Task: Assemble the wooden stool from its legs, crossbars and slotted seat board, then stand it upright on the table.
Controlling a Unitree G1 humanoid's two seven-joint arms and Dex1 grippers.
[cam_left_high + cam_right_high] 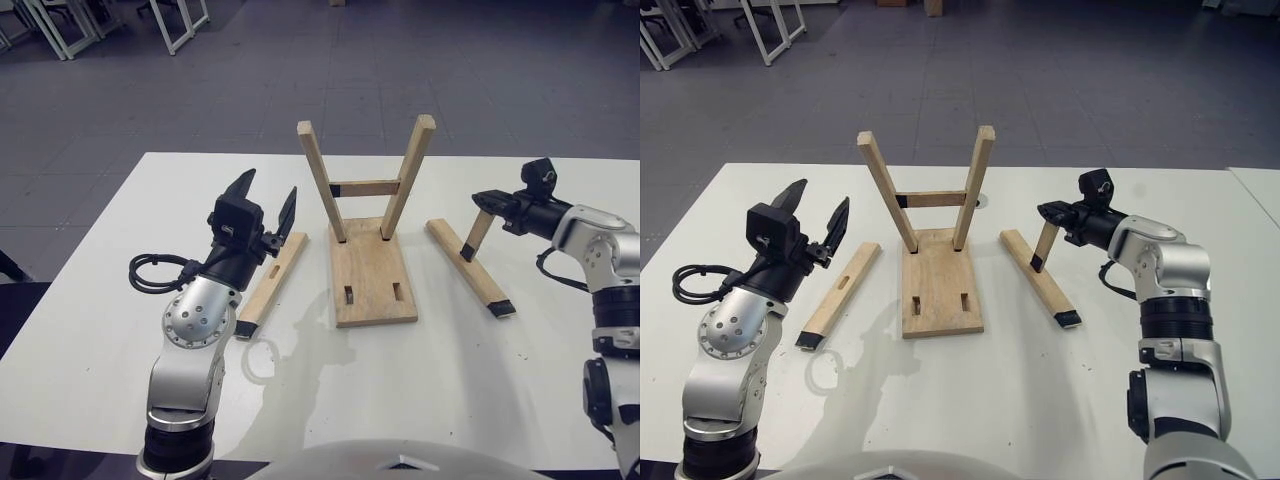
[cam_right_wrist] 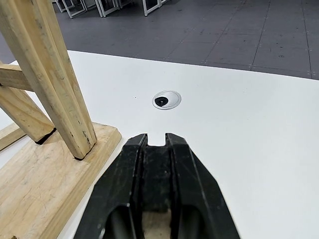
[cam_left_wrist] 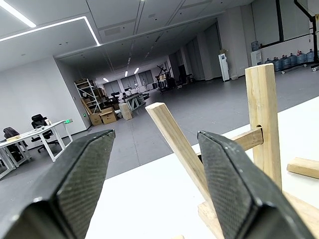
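Observation:
The slotted seat board (image 1: 372, 290) lies flat mid-table, with two legs (image 1: 322, 180) standing in its far slots, joined by a crossbar (image 1: 368, 187). Its two near slots are empty. A loose leg (image 1: 270, 282) lies left of the board, and my left gripper (image 1: 267, 205) hovers open over its far end, holding nothing. Another loose leg (image 1: 468, 266) lies to the right of the board. My right gripper (image 1: 488, 203) is shut on the top of a short crossbar (image 1: 477, 236) that leans up from that leg. In the right wrist view the gripper (image 2: 156, 139) is closed, with wood between its fingers.
A black cable (image 1: 152, 270) loops in the air from my left arm's wrist. A round cable grommet (image 2: 167, 99) sits in the tabletop behind the stool. The white table (image 1: 420, 390) has free room in front of the board. Desks stand on the floor far behind.

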